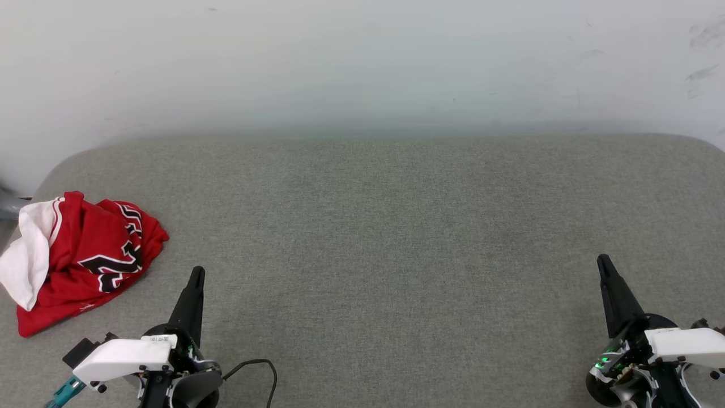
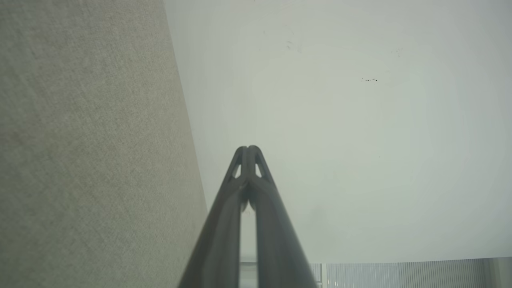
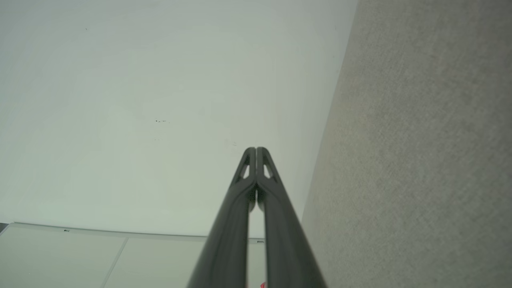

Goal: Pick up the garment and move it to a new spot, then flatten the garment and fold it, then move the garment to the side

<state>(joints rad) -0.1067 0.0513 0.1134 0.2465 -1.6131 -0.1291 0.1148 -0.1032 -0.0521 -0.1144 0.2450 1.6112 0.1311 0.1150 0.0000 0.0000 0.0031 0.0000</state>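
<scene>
The garment (image 1: pixel 79 258), a red shirt with a white sleeve and black white-outlined lettering, lies crumpled at the far left of the grey fabric surface (image 1: pixel 374 243). My left gripper (image 1: pixel 196 272) is at the lower left, just right of the garment and apart from it, fingers pressed together and empty. At the lower right my right gripper (image 1: pixel 603 259) is shut and empty too, far from the garment. In the left wrist view my left gripper (image 2: pixel 248 148) has its tips touching. The right wrist view shows my right gripper (image 3: pixel 256 149) closed the same way.
A pale wall (image 1: pixel 362 62) rises behind the grey surface. A black cable (image 1: pixel 257 365) loops beside my left wrist. The surface's left edge (image 1: pixel 17 226) runs right by the garment. A sliver of red (image 3: pixel 263 285) shows at the bottom of the right wrist view.
</scene>
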